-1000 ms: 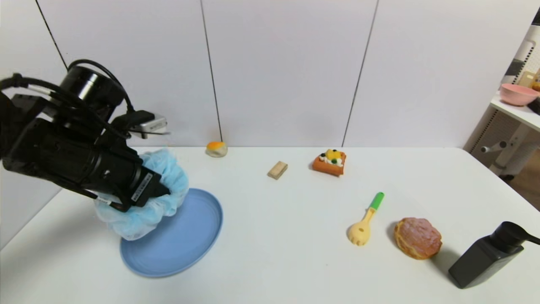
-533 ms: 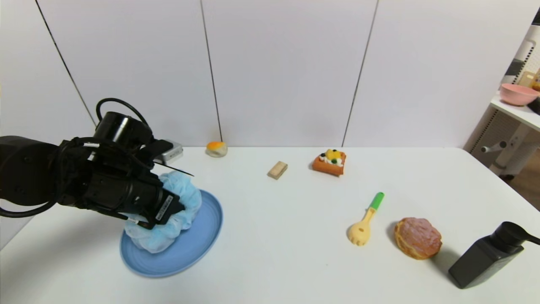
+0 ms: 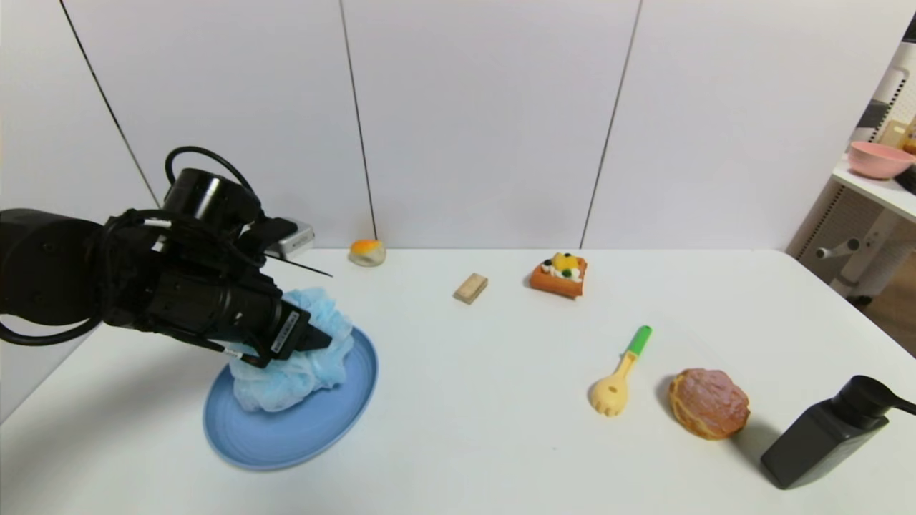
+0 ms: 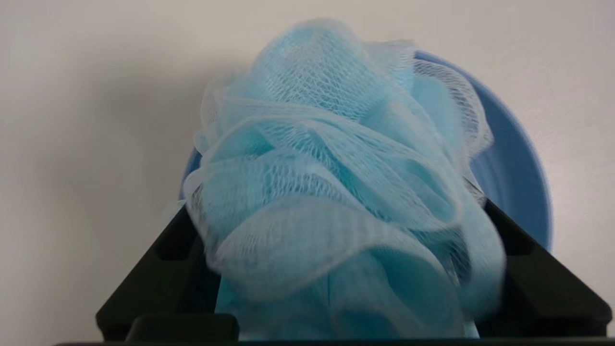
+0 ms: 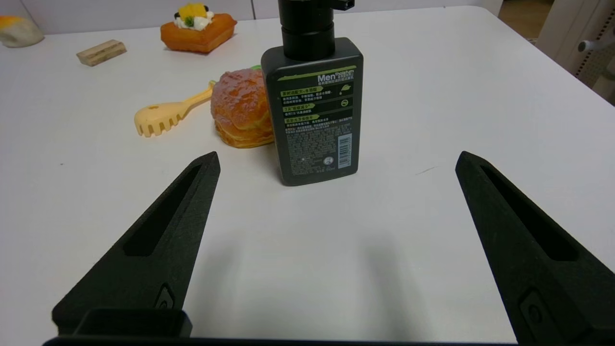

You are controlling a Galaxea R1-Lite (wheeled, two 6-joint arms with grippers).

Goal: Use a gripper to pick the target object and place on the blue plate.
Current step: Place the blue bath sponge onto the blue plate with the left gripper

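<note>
"What changed just now?"

"The left pincer came down with the pouf over the plate, and then its jaws spread. They had been closed on the mesh; now they stood wide apart, one on each side of it."

"So where was the pouf?"

"Over the plate, overlapping the far-left rim as the head camera saw it. A second earlier it hung farther past the edge."

"Let go, then?"

"I judged so, or very nearly. The mesh lay against the fingers, so a ruffle could have snagged and dragged it off. The placing looked all but done; what remained was a slow, straight lift clear."

"And the right pincer?"

"Parked over the table near the bottle, jaws wide apart, nothing between the tips."
</note>
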